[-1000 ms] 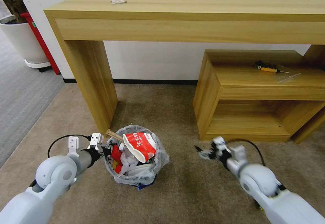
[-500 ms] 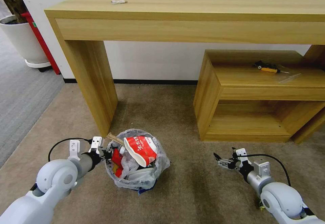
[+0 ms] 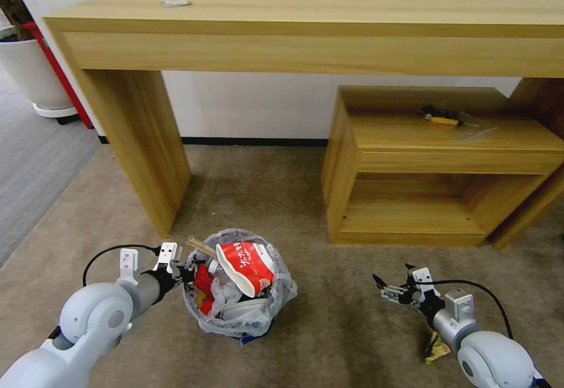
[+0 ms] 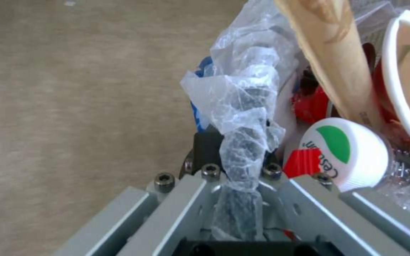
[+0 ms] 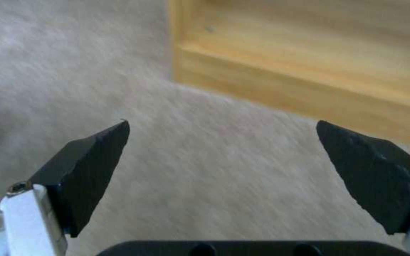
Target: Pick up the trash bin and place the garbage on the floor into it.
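L gripper point(image 3: 187, 272) clamps trash bin point(image 3: 238, 311) rim.

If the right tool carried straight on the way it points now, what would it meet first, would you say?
Probably bare carpet. The open right tool points low over the floor; ahead beyond that stands the low wooden shelf, though depth is hard to judge.

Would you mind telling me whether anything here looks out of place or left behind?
Yes: a crumpled wrapper lies on the carpet beside the right arm, outside the trash bin, which the left gripper grips by its rim.
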`<state>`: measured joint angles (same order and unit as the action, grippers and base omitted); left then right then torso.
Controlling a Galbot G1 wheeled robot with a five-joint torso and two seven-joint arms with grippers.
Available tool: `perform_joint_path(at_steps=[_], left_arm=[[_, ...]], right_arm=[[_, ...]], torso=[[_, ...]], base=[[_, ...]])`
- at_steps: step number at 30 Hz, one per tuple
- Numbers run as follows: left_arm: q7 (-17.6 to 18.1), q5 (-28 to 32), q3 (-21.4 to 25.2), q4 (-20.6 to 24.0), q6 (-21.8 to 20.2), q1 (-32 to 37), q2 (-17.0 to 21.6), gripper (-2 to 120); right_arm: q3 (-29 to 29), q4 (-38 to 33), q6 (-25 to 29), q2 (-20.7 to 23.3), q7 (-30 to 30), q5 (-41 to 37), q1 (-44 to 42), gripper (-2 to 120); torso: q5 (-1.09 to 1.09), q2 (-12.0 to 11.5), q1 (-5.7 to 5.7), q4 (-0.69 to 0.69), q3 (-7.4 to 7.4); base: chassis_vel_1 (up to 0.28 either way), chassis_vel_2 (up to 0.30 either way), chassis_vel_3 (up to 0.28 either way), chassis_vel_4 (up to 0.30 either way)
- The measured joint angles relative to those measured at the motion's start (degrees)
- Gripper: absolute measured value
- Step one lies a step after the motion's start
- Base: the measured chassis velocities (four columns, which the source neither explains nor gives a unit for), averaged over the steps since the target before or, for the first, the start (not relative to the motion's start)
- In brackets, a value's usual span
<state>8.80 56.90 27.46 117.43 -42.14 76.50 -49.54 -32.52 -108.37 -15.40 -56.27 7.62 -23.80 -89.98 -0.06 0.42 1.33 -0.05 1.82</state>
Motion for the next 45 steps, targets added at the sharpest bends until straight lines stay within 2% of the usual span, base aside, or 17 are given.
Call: perform_joint_path(at_steps=[1, 8, 13, 19, 24, 29, 31, 33, 35, 36, 43, 45], left_arm=[[0.0, 0.0, -0.2, 0.1, 0.0, 0.0, -0.2, 0], [0.1, -0.2, -0.3, 0.7, 0.0, 0.5, -0.5, 0], [0.0, -0.9, 0.2, 0.9, 0.0, 1.6, -0.6, 0], [0.0, -1.5, -0.1, 1.2, 0.0, 2.0, -1.1, 0], [0.1, -1.4, -0.3, 1.4, 0.0, 1.8, -1.1, 0], [0.1, -1.4, -0.3, 1.5, 0.0, 1.8, -1.1, 0], [0.1, -1.4, -0.3, 1.5, 0.0, 1.7, -1.1, 0], [0.1, -1.4, -0.3, 1.5, 0.0, 1.7, -1.1, 0], [0.1, -1.2, -0.3, 1.6, 0.0, 1.6, -1.1, 0], [0.1, -1.2, -0.3, 1.6, 0.0, 1.6, -1.1, 0], [0.1, -0.9, -0.1, 1.9, 0.0, 1.7, -1.0, 0], [0.1, -0.9, -0.1, 2.0, 0.0, 1.7, -1.0, 0]], right_arm=[[0.0, 0.9, 0.0, -0.4, 0.1, 0.1, -0.4, 100], [0.0, 5.7, -0.4, -2.4, -1.4, -0.2, -1.8, 100], [0.1, 10.3, -2.7, -3.1, -0.3, -3.9, -2.7, 100], [1.7, 15.4, -5.2, -4.6, 0.9, -5.2, -0.3, 100], [3.6, 18.7, -8.7, -6.7, -2.6, -7.5, 2.3, 100], [4.3, 20.6, -9.5, -7.8, -3.3, -8.1, 4.0, 98], [4.8, 22.2, -9.8, -8.6, -3.7, -8.6, 5.1, 88], [5.0, 22.6, -10.1, -8.9, -3.9, -8.9, 5.4, 84], [5.2, 23.3, -10.7, -9.5, -4.9, -9.7, 6.0, 75], [5.2, 23.3, -10.7, -9.5, -4.9, -9.7, 6.0, 75], [5.3, 22.6, -10.1, -9.7, -7.3, -9.9, 5.7, 44], [5.4, 22.5, -10.0, -9.8, -7.5, -9.9, 5.6, 41]], torso=[[0.06, 0.0, -0.01, 0.00, -0.01], [0.10, 0.0, 0.00, -0.02, 0.00], [0.03, 0.0, 0.00, 0.01, 0.00], [0.04, 0.0, 0.00, 0.02, 0.00], [0.05, 0.0, 0.00, 0.00, 0.00], [0.04, 0.0, 0.00, 0.01, 0.00], [0.05, 0.0, 0.00, 0.01, 0.00], [0.05, 0.0, 0.00, 0.01, 0.00], [0.03, 0.0, 0.00, 0.01, -0.01], [0.03, 0.0, 0.00, 0.01, -0.01], [0.06, 0.0, 0.00, 0.01, 0.00], [0.06, 0.0, 0.00, 0.02, 0.00]], base=[[-0.266, -0.254, 0.236, 0.249], [-0.199, -0.199, 0.204, 0.197], [-0.006, -0.021, 0.020, 0.007], [0.034, 0.026, -0.017, -0.011], [0.000, 0.000, 0.000, 0.000], [0.000, 0.000, 0.000, 0.000], [0.000, 0.000, 0.000, 0.000], [0.000, 0.000, 0.000, 0.000], [0.000, 0.000, 0.000, 0.000], [0.000, 0.000, 0.000, 0.000], [0.000, 0.000, 0.000, 0.000], [0.000, 0.000, 0.000, 0.000]])
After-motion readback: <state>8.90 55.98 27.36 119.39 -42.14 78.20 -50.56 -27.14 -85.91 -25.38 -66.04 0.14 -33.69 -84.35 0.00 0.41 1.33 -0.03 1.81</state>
